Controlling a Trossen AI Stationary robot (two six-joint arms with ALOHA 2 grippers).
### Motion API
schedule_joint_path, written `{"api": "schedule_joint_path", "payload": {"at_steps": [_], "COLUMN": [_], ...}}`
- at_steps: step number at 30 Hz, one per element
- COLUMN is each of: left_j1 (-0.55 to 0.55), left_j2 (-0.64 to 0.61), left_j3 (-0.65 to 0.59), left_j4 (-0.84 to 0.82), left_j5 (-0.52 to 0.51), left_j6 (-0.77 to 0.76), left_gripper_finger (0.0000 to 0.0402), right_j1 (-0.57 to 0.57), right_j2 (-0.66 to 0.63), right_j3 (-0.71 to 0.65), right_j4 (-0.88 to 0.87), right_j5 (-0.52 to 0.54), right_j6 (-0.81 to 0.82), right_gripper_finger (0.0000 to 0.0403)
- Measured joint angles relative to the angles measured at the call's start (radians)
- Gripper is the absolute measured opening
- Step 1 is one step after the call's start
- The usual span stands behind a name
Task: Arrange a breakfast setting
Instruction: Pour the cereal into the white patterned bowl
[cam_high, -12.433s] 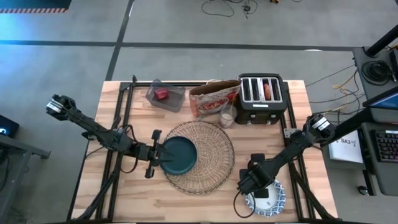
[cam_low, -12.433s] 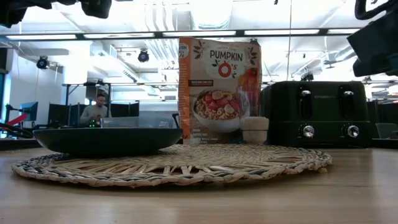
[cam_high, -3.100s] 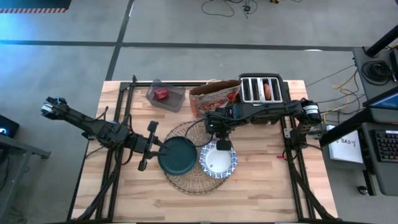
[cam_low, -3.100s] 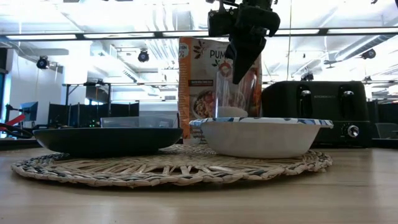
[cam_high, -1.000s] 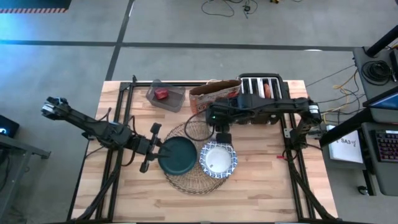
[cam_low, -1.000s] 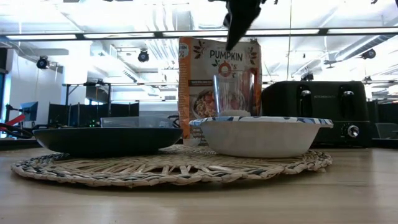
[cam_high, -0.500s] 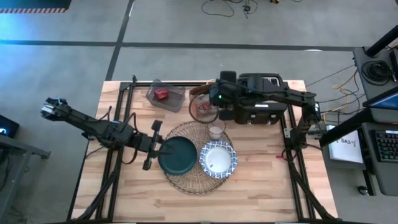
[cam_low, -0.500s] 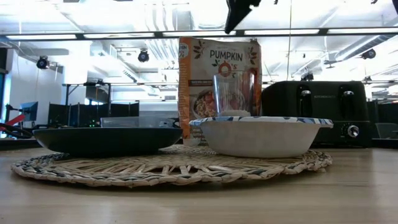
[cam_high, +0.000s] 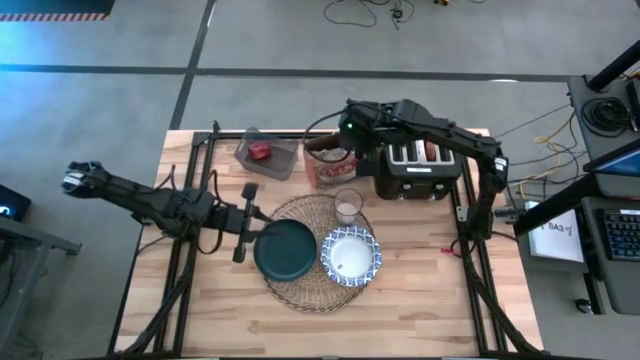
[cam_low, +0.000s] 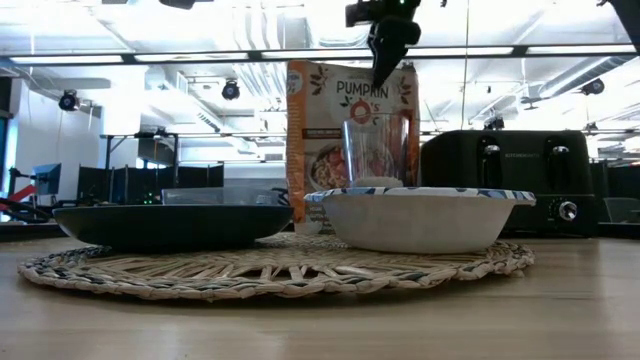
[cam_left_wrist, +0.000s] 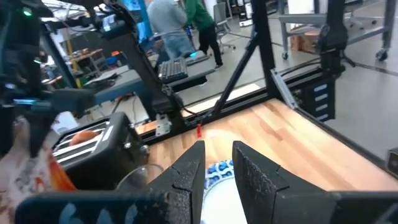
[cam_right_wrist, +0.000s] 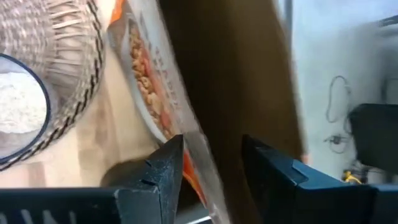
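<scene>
Glass (cam_high: 347, 207), small and clear, stands upright at the placemat's (cam_high: 300, 290) one o'clock rim, just beside the patterned bowl (cam_high: 350, 257) and in front of the cereal bag (cam_high: 330, 160); I judge it light, slick and breakable, best taken low around its wall. My right gripper (cam_high: 350, 122) hangs above the bag at twelve o'clock with fingers parted and the bag's edge between them. My left gripper (cam_high: 262, 232), at nine o'clock, hovers well above the dark teal plate's (cam_high: 287, 250) rim, fingers narrow, not pinching it.
</scene>
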Motion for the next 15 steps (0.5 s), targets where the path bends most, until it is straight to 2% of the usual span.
{"api": "schedule_joint_path", "payload": {"at_steps": [5,10,13,15], "left_j1": [0.036,0.066,0.078,0.079], "left_j2": [-0.008,-0.006,-0.001,0.002], "left_j3": [0.000,0.000,-0.003,-0.003], "left_j4": [-0.003,-0.002,-0.004,-0.002], "left_j5": [-0.040,-0.263,-0.281,-0.282], "left_j6": [0.026,0.026,0.020,0.016], "left_gripper_finger": [0.0066,0.0066,0.0066,0.0066], "right_j1": [-0.007,-0.007,-0.010,-0.010], "right_j2": [0.031,0.062,0.068,0.068], "right_j3": [0.000,0.000,0.000,0.000], "right_j4": [-0.050,-0.088,-0.097,-0.097], "right_j5": [-0.037,-0.036,-0.036,-0.036], "right_j6": [-0.036,-0.039,-0.040,-0.038], "right_gripper_finger": [0.0127,0.0070,0.0022,0.0013]}}
